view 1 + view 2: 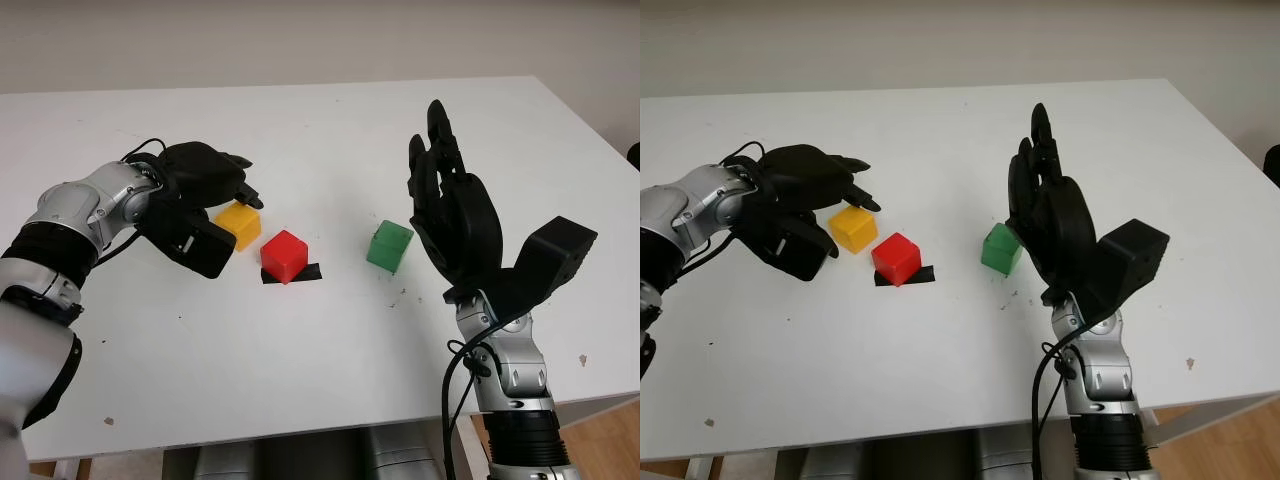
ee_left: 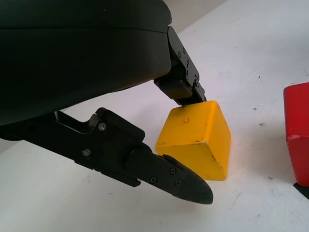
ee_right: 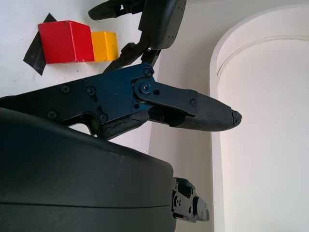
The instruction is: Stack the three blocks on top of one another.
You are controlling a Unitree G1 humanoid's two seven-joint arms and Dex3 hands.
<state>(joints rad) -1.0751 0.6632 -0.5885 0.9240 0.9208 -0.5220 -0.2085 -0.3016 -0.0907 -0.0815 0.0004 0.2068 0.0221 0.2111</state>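
We see three blocks on the white table [image 1: 330, 380], none of them stacked. The yellow block [image 1: 239, 225] sits on the tabletop at the left of the row. Just beside it, toward the robot, stands the red block [image 1: 284, 256], which sits on a small piece of black tape [image 1: 307, 273]. The green block [image 1: 390, 246] is apart from these two, further to the right, and it looks a little tilted.

Our left hand [image 1: 205, 180] is at the yellow block. Its fingers reach over and around the block. In the left wrist view one fingertip [image 2: 182, 92] touches the top edge of the yellow block, and another finger [image 2: 169, 176] lies low beside its front face. The block still stands flat on the table, and the hand is still open and does not grip it yet.

Our right hand [image 1: 450, 210] is held up above the table, just to the right of the green block, with the fingers pointing up and away. It holds nothing and is open, and it does not touch the green block.
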